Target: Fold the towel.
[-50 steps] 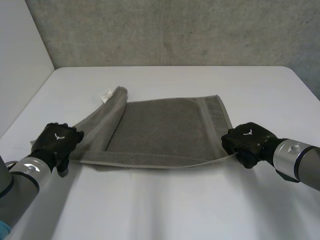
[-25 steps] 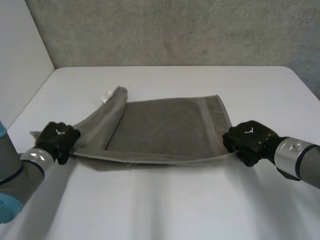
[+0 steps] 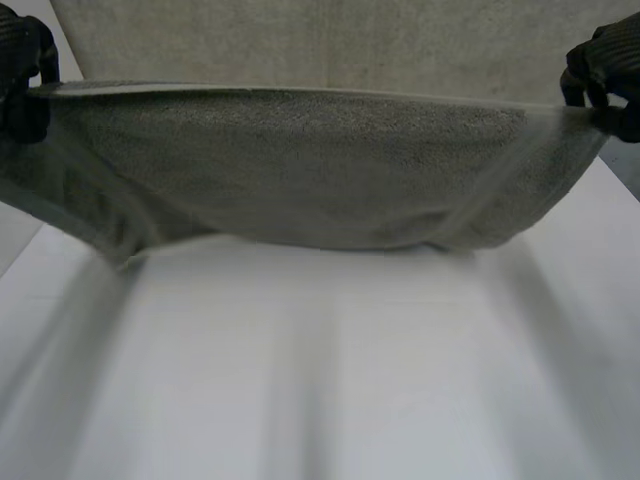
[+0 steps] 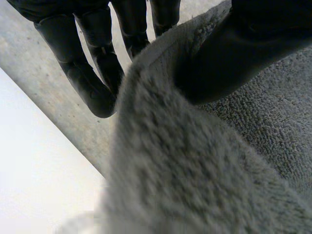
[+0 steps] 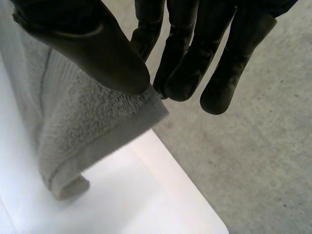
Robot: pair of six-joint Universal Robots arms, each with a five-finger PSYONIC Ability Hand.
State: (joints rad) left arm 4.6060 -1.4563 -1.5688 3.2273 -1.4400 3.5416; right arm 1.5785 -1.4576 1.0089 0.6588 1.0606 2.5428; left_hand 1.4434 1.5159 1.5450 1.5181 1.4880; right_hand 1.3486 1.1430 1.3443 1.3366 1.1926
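Two corners pinched: left robot hand (image 3: 20,55) upper left, right robot hand (image 3: 610,58) upper right, towel (image 3: 300,165) hanging stretched above the counter (image 3: 320,380). Best laid forward level, with even tension.

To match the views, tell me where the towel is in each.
Head view: towel stretched between left hand and right hand.
Left wrist view: towel pinched under the left hand.
Right wrist view: towel corner pinched by the right hand.
Shared landmark: grey concrete.
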